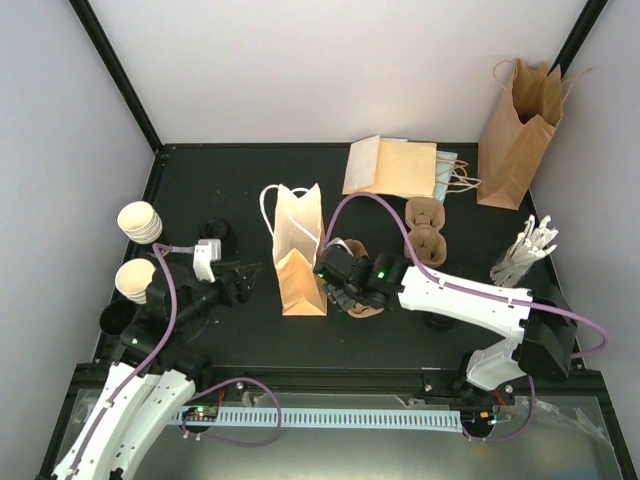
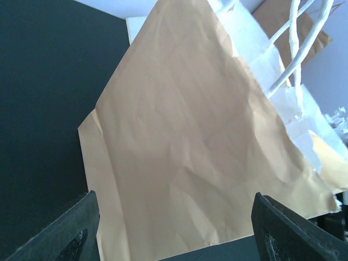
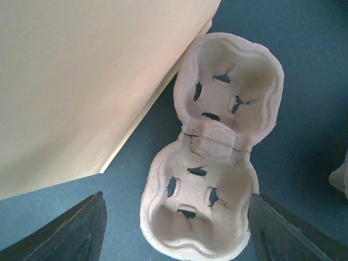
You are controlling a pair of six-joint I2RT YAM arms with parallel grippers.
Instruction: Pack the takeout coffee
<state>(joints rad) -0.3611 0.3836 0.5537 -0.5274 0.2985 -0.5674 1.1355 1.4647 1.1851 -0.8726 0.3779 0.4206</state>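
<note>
Looking for the takeout coffee cups (image 1: 140,222): where are they? (desk)

Two cream-white clusters sit well behind the left gripper (image 1: 250,275), out past its wrist, with nothing holding them. Dark round shapes lie near them, too dim to name. (photographer)

And that gripper's jaws? (desk)

Spread wide with nothing between them. Just ahead of them stands a kraft bag (image 2: 185,136), its creased side filling the left wrist view and its white handles at the top. (photographer)

What about the other arm? (desk)

The right gripper (image 3: 174,228) is also parted and grips nothing. A two-cup pulp carrier (image 3: 215,147) lies flat on the dark table (image 1: 250,340), directly in front of the gap between its jaws. The bag's other side rises just beyond the left-hand jaw, with the carrier's rim near or against the bag's base. (photographer)

Anything farther out? (desk)

Beyond the right jaws are a second carrier (image 1: 425,228), then the flat bags (image 1: 392,167), and a tall bag (image 1: 515,135) in the far corner. (photographer)
</note>
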